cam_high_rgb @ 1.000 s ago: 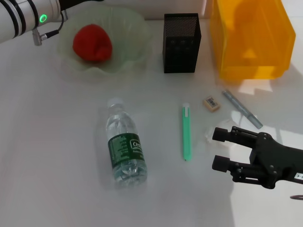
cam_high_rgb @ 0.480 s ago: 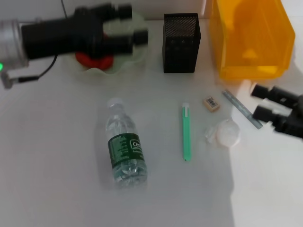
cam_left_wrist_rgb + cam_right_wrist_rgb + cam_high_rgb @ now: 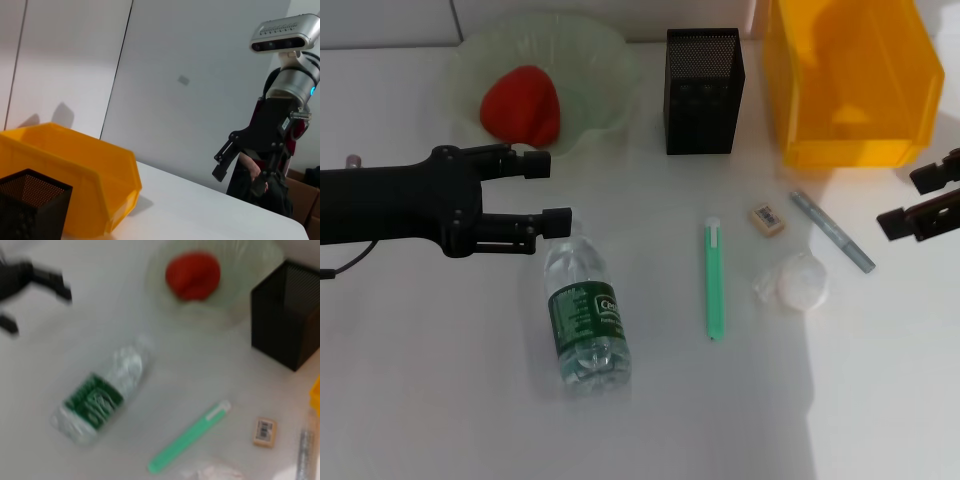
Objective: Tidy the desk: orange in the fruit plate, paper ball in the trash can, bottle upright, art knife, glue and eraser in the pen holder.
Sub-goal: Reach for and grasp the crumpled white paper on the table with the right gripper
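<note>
The bottle (image 3: 585, 305) is lying flat at 6 o'clock on the desk (image 3: 440, 400), the paper ball (image 3: 797, 281) at 4. The left gripper (image 3: 552, 193) is hovering open at the bottle's cap; the right gripper (image 3: 918, 203) is hanging open at 3. The orange (image 3: 521, 104) is sitting in the fruit plate (image 3: 590, 60) at 11.

Head looks down; blurred right-wrist view perhaps shares bottle (image 3: 584, 312).

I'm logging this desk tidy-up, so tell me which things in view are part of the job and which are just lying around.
Part of the job: orange in the fruit plate, paper ball, trash can, lying bottle, green art knife, grey glue stick, eraser, pen holder, left gripper, right gripper.

Just lying about: nothing visible on the desk.
</note>
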You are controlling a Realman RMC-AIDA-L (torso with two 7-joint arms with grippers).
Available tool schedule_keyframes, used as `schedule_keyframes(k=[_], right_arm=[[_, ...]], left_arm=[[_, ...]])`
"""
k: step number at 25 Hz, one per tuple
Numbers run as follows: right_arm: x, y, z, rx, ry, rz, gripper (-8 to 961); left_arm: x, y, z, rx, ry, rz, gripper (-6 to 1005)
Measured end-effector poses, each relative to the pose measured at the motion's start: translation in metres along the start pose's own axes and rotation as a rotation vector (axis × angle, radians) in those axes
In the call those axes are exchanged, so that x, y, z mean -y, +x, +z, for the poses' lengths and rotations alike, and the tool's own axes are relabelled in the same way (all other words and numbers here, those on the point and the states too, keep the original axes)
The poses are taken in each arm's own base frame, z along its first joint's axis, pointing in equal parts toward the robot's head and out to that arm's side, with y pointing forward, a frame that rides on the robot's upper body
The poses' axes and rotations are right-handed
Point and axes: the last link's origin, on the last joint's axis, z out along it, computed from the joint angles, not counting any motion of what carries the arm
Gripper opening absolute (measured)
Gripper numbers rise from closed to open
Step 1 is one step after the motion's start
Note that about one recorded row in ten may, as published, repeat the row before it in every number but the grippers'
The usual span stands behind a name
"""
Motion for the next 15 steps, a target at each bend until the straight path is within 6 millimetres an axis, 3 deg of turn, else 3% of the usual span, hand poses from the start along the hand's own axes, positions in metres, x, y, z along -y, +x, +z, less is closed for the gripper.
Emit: schedule_keyframes(k=[4, 5, 6, 9, 10, 12, 15], right_arm=[[-0.007, -0.019, 0.023, -0.154, 0.031, -0.062, 793], [-0.005, -0.028, 0.042, -0.226, 0.051, -0.074, 793], [-0.005, -0.028, 0.042, -0.226, 0.051, -0.074, 793], [0.000, -0.035, 0.072, -0.303, 0.050, -0.096, 792], [0.002, -0.035, 0.092, -0.336, 0.041, -0.106, 792], [0.003, -0.034, 0.100, -0.349, 0.040, -0.107, 792], [0.008, -0.029, 0.128, -0.379, 0.050, -0.116, 792]], left_arm=[[0.000, -0.005, -0.001, 0.012, 0.009, -0.014, 862], [0.000, -0.006, -0.001, 0.017, 0.010, -0.017, 862], [0.000, -0.006, -0.001, 0.017, 0.010, -0.017, 863], [0.001, -0.010, 0.000, 0.036, 0.017, -0.023, 863], [0.002, -0.012, 0.001, 0.042, 0.024, -0.029, 863], [0.002, -0.013, 0.001, 0.041, 0.027, -0.032, 863], [0.002, -0.015, 0.001, 0.042, 0.033, -0.037, 862]])
